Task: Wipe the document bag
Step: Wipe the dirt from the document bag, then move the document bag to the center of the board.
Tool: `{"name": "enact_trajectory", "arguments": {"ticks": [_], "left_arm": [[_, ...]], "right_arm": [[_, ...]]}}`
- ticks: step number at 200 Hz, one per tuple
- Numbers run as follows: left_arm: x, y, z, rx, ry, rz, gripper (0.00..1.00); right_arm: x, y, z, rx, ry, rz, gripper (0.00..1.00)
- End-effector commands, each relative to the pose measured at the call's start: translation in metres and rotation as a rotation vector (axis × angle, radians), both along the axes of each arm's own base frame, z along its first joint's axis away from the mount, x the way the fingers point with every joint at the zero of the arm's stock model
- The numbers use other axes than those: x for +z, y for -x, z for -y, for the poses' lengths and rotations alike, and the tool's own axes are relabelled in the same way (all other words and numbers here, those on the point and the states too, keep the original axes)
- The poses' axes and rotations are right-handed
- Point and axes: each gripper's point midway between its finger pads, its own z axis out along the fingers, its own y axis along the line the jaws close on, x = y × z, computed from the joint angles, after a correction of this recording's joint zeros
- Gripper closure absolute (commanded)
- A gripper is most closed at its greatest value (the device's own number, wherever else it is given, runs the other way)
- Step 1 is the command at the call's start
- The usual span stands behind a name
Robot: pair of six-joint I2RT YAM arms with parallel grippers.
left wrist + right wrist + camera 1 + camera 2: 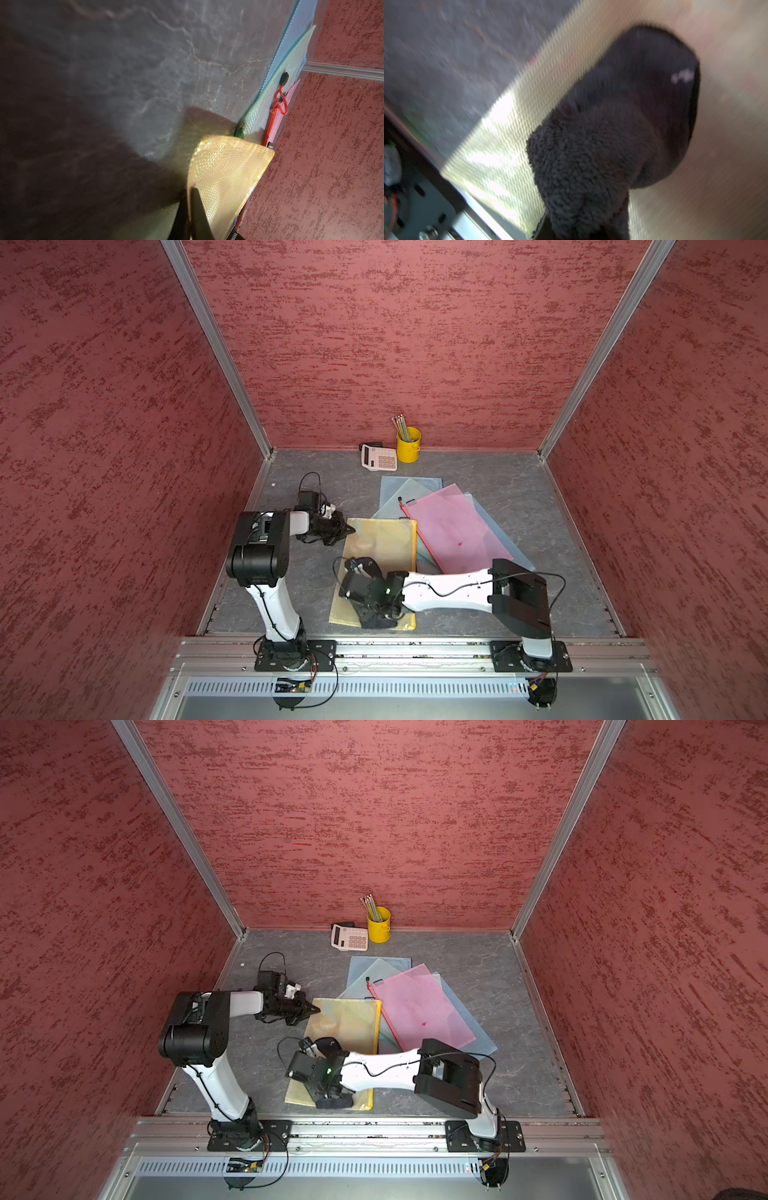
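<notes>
The yellow mesh document bag lies flat on the grey table, near the front middle. My left gripper is shut on its far left corner, and that corner curls up off the table. My right gripper is shut on a dark fluffy cloth. The cloth rests on the near half of the yellow bag and hides the right fingers.
A pink bag with a small dark pink spot overlies a greenish bag and a blue one, just right of the yellow bag. A calculator and a yellow pencil cup stand at the back wall.
</notes>
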Motion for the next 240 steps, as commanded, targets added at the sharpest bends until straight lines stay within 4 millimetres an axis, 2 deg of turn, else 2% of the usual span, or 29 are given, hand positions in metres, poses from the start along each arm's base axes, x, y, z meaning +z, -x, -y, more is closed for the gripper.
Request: {"name": "enact_trajectory", "arguments": {"ticks": [1,9,23,50,63,97,111,125,137,150,167,183,223,240], "left_arm": [[-0.009,0.008,-0.004,0.005,-0.055,-0.027,1.0],[-0.01,0.008,-0.003,0.003,-0.056,-0.029,1.0],[-0.011,0.009,-0.002,0.0,-0.055,-0.034,1.0],[-0.014,0.011,-0.001,0.003,-0.047,-0.043,1.0],[-0.015,0.011,0.0,0.005,-0.044,-0.043,1.0],[-0.017,0.014,0.0,0.014,-0.04,-0.052,1.0],[-0.016,0.013,-0.001,0.018,-0.041,-0.052,1.0],[-0.014,0.011,-0.004,0.021,-0.043,-0.046,1.0],[-0.01,0.008,-0.009,0.026,-0.047,-0.039,1.0],[-0.004,0.005,-0.015,0.024,-0.062,-0.03,1.0],[0.008,-0.002,-0.022,0.008,-0.088,-0.002,1.0],[0.021,-0.008,-0.028,-0.029,-0.139,0.02,1.0],[0.052,-0.022,-0.057,-0.155,-0.374,0.089,1.0],[0.056,-0.028,-0.077,-0.204,-0.504,0.108,1.0]], "right_arm": [[-0.003,-0.061,-0.016,-0.007,0.026,0.077,1.0],[-0.018,-0.069,-0.026,0.015,0.046,0.071,1.0],[-0.036,-0.069,-0.047,0.092,0.04,0.057,1.0],[-0.056,-0.061,-0.072,0.171,-0.066,0.034,1.0],[-0.059,-0.051,-0.082,0.228,-0.128,0.012,1.0],[-0.063,-0.002,-0.108,0.43,-0.273,-0.088,1.0],[-0.072,0.018,-0.11,0.489,-0.25,-0.145,1.0],[-0.07,0.036,-0.105,0.525,-0.246,-0.191,1.0],[-0.058,0.047,-0.093,0.523,-0.262,-0.207,1.0],[-0.035,0.05,-0.076,0.482,-0.302,-0.198,1.0],[-0.005,0.039,-0.046,0.385,-0.321,-0.146,1.0],[0.024,0.012,-0.019,0.276,-0.3,-0.073,1.0],[0.11,-0.087,0.054,-0.011,-0.34,0.154,1.0],[0.125,-0.122,0.091,-0.124,-0.313,0.219,1.0]]}}
